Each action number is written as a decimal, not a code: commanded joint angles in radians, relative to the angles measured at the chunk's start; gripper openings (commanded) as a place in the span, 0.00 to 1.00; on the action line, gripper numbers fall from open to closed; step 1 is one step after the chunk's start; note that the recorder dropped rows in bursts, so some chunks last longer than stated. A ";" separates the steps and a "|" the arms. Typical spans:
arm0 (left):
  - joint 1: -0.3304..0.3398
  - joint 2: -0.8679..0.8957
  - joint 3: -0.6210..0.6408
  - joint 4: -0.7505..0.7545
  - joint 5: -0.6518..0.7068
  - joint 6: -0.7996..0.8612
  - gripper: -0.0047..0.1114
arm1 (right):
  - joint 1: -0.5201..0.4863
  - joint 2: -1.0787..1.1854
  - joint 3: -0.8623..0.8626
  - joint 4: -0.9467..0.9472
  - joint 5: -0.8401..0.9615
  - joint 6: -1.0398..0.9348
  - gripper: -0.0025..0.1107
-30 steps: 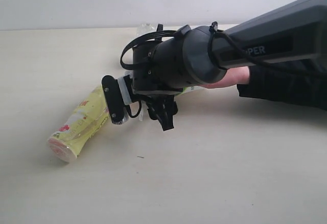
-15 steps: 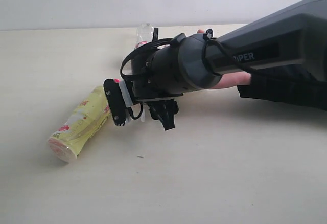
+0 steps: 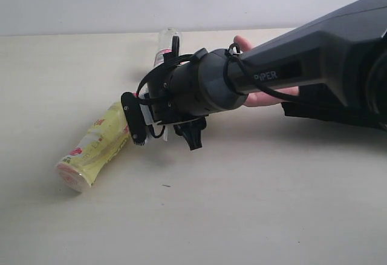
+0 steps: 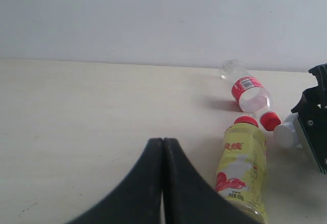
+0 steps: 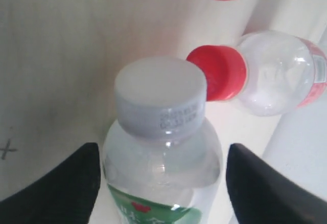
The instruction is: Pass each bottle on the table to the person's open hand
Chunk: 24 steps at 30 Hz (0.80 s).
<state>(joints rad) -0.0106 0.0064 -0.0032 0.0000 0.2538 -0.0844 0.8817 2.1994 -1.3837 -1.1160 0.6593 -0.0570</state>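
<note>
Pale beige table under a plain white wall. We list what stands on or over it.

1. right gripper: reaches across into the left half of the exterior view. Its two fingers sit on either side of the clear bottle with green-white label, close against its body. The bottle's white cap points out past the fingertips. We record this bottle as not yet gripped.

2. left gripper: fingers pressed together with nothing between them, over bare tabletop.

3. yellow bottle: lying on its side on the table, its red cap towards the right gripper and just beside it.

4. small clear bottle: red label, lying on its side near the far edge of the table. Its red cap lies just beside the yellow bottle's cap.

5. person's open hand: palm up, behind the right arm and largely hidden by it. The black sleeve runs off to the right. The bottle with green-white label lies left of the hand, and we cannot tell whether they touch.
</note>
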 commanded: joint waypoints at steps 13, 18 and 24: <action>0.002 -0.006 0.003 -0.011 -0.010 0.003 0.04 | 0.000 0.001 -0.007 -0.008 0.007 0.034 0.02; 0.002 -0.006 0.003 -0.011 -0.010 0.003 0.04 | 0.000 0.001 -0.007 -0.010 0.007 0.034 0.02; 0.002 -0.006 0.003 -0.011 -0.010 0.003 0.04 | 0.000 0.001 -0.007 -0.045 0.007 0.034 0.02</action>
<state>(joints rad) -0.0106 0.0064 -0.0032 0.0000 0.2538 -0.0844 0.8817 2.1996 -1.3909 -1.1286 0.6652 -0.0292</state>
